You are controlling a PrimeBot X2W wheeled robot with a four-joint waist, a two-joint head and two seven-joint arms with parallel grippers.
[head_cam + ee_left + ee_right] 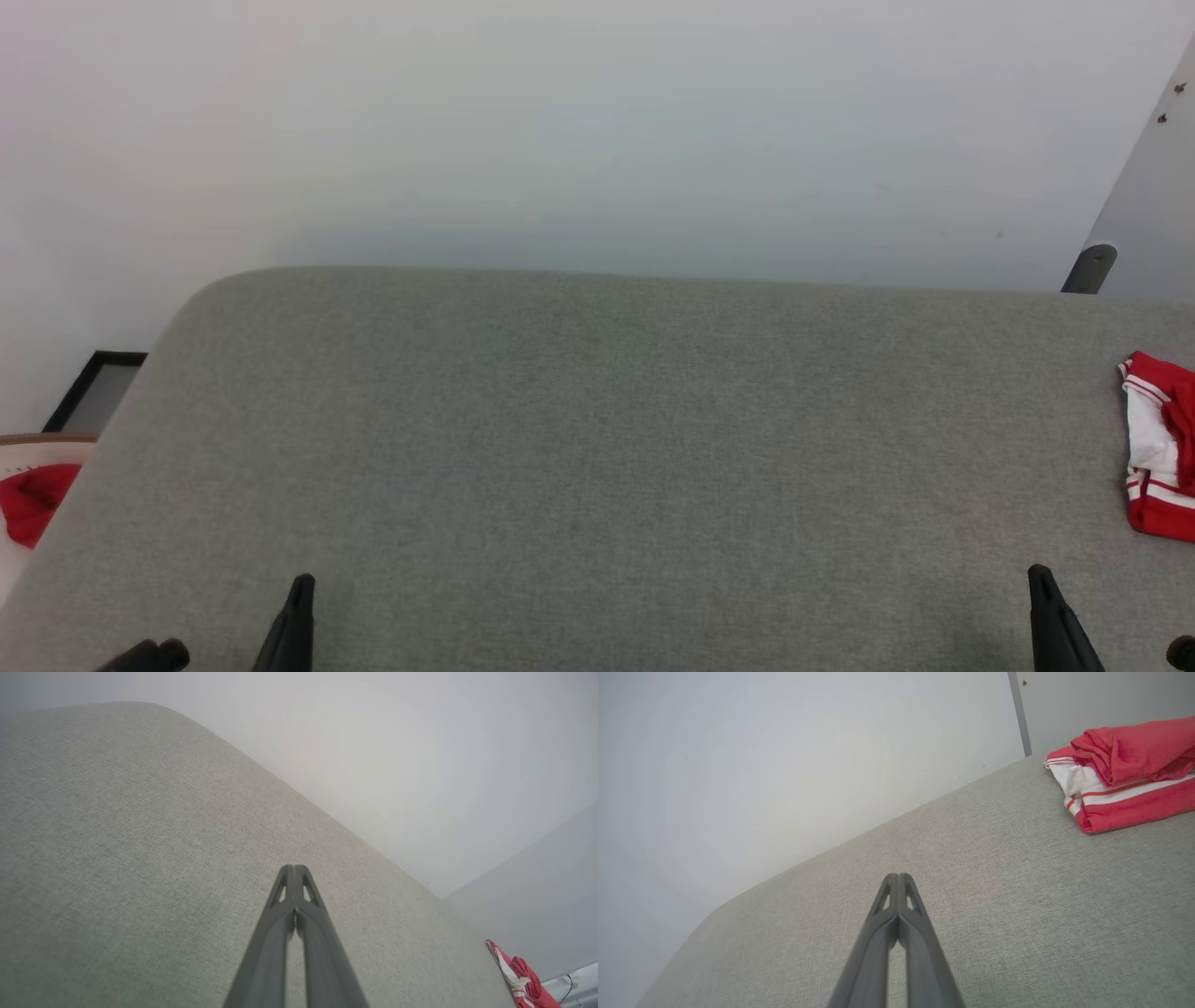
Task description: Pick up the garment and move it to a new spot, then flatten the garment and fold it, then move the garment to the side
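The garment [1158, 448] is a red jersey with white sleeves and striped trim, folded into a bundle at the far right of the grey surface [597, 448]. In the right wrist view the garment [1125, 774] lies at the upper right, and in the left wrist view the garment [516, 975] sits far off at the lower right. My left gripper [301, 586] rests at the lower left, shut and holding nothing. My right gripper [1038, 574] rests at the lower right, shut too, below and left of the garment and apart from it. Both pairs of fingertips [293, 868] [899, 876] are pressed together.
A plain red cloth lump [33, 499] lies in a pale container off the surface's left edge. A black-framed panel [93, 390] stands by the wall behind it. A white wall runs behind the surface, and a grey panel [1144, 196] leans at the upper right.
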